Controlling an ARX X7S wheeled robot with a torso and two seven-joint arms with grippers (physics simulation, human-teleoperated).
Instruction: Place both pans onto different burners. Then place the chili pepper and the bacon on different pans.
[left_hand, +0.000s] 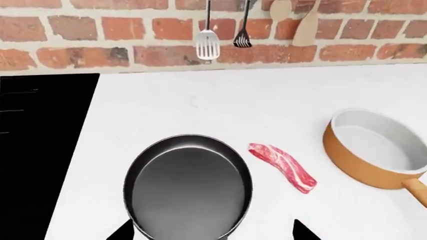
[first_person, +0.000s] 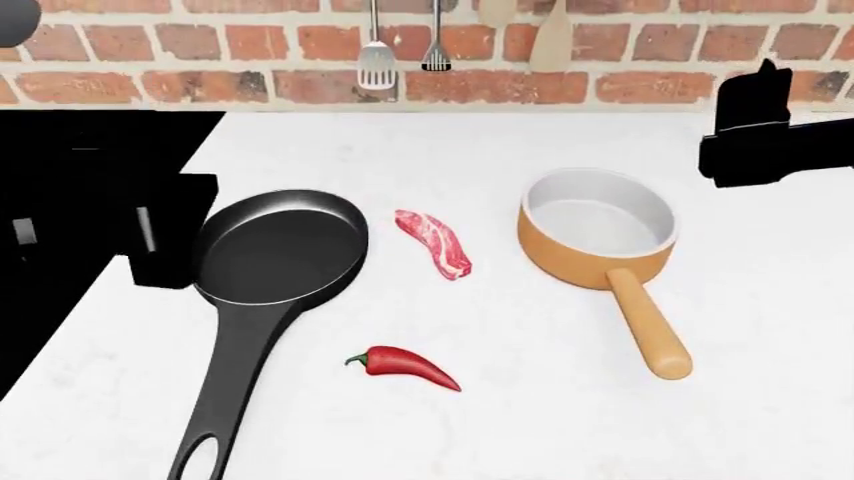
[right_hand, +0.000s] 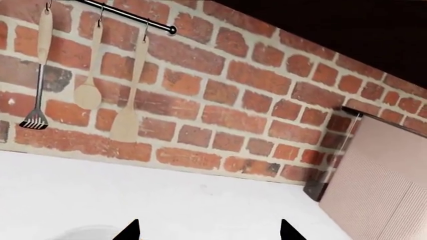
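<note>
The black frying pan (first_person: 280, 250) lies on the white counter beside the black stovetop (first_person: 67, 330), its long handle toward the front. My left gripper (first_person: 171, 240) hovers open at its left rim. In the left wrist view the pan (left_hand: 187, 185) lies between and beyond the spread fingertips of the left gripper (left_hand: 212, 232). The bacon (first_person: 434, 243) lies right of the pan, the chili pepper (first_person: 404, 365) in front of it. The orange saucepan (first_person: 597, 225) sits further right. My right gripper (first_person: 747, 150) is open and empty, raised behind the saucepan.
The stovetop with its burners (left_hand: 40, 140) shows in the left wrist view too, beside the frying pan. A metal spatula (first_person: 376, 60) and wooden spoons (right_hand: 87, 95) hang on the brick wall. A beige panel (right_hand: 380, 190) stands at the counter's right end.
</note>
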